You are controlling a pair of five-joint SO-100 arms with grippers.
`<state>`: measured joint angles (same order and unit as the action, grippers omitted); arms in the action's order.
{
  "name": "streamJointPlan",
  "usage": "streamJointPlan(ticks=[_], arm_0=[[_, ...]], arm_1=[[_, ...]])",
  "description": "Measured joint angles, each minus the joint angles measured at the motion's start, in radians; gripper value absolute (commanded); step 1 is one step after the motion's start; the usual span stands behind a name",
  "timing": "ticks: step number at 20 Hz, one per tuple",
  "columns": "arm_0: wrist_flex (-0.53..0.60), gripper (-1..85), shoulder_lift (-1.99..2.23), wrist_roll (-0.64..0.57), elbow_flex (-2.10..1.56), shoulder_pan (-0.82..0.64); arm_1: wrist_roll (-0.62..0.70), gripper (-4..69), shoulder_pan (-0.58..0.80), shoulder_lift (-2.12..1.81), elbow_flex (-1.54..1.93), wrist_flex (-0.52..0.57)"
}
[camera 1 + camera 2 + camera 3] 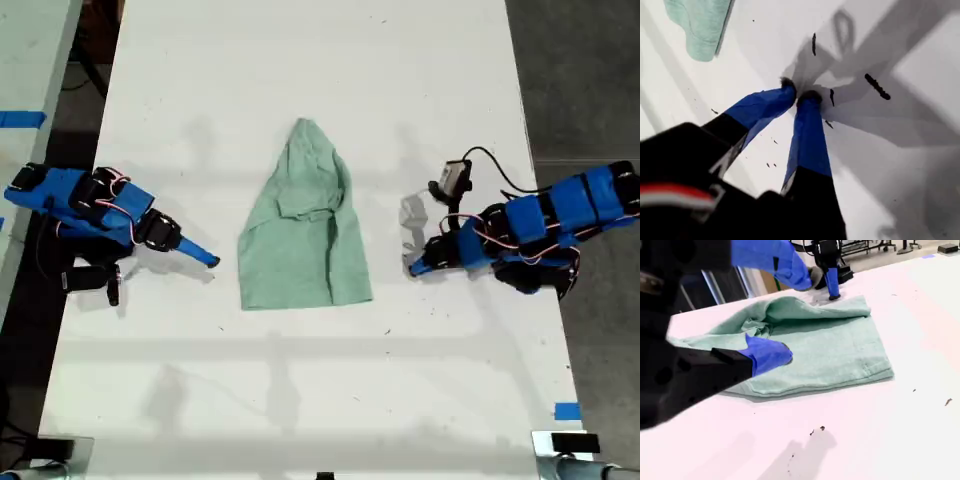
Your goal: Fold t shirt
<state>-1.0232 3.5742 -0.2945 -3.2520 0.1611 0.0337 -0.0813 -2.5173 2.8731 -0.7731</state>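
Note:
The pale mint-green t shirt (pixel 305 235) lies wrinkled on the white table (pixel 320 400), its narrow end toward the far edge and its straight hem toward the near edge. My first gripper (pixel 413 268) is at the exterior view's right, a short way from the shirt's hem corner (pixel 702 25). It (pixel 797 95) is shut, tips on bare table, holding nothing. My second gripper (pixel 208 259) is at the exterior view's left, just off the shirt's edge. Its jaws (pixel 797 315) stand partly open and empty, facing the shirt (pixel 830 350), with the first gripper (pixel 832 287) beyond.
A small white camera module (pixel 455 178) with a looping cable rides on the arm at the exterior view's right. Blue tape (pixel 567 410) marks the table's near right edge. Another table with blue tape (pixel 20 120) stands past the exterior view's left edge.

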Motion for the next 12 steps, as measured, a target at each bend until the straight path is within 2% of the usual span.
streamJointPlan(ticks=[2,4,6,7,9,12], arm_0=[[0.000,19.2,0.000,0.000,0.000,0.000],[0.000,19.2,0.000,0.000,0.000,0.000],[0.000,19.0,0.000,0.000,0.000,0.000],[0.000,18.2,0.000,0.000,0.000,0.000],[0.000,16.4,0.000,-0.003,0.000,0.000],[0.000,15.6,0.000,-0.003,0.000,0.000]], arm_1=[[-0.063,1.7,0.000,-0.071,0.035,-0.011],[-0.083,-0.5,0.000,-0.215,0.092,-0.080],[-0.072,3.3,0.005,-0.445,0.164,-0.218],[-0.058,4.6,0.015,-0.584,0.176,-0.339],[0.091,4.9,0.061,-0.882,0.178,-0.515],[0.341,4.9,0.135,-0.959,0.178,-0.558]])
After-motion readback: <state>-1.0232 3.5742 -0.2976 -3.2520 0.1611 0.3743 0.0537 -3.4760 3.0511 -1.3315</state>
